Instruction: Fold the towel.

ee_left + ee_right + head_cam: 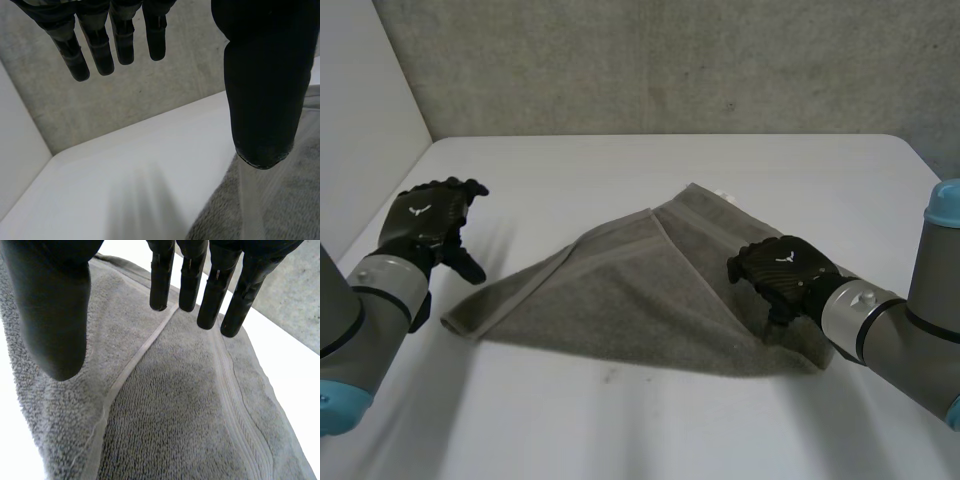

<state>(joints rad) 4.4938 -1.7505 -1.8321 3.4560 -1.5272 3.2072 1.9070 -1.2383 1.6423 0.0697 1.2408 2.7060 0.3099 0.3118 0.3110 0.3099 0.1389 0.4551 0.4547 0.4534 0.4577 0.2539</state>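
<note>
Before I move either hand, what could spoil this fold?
The towel is folded askew, its flap's edge running diagonally; pressing now would likely set it crooked. The left hand, open, is beside the towel's left corner, so a grab might miss. The right hand, open over the cloth, could bunch it.

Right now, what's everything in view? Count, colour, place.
towel: 1, grey, middle of the table, lying flat with one part folded diagonally over the rest
table: 1, white, under the towel
back wall: 1, grey, behind the table's far edge
side wall: 1, white, along the table's left side
arms: 2, grey with light-blue caps, at the near left and right of the table
left hand: 1, black, open, above bare table beside the towel's left corner, holding nothing
right hand: 1, black, open, over the towel's right end, fingers straight, holding nothing
</note>
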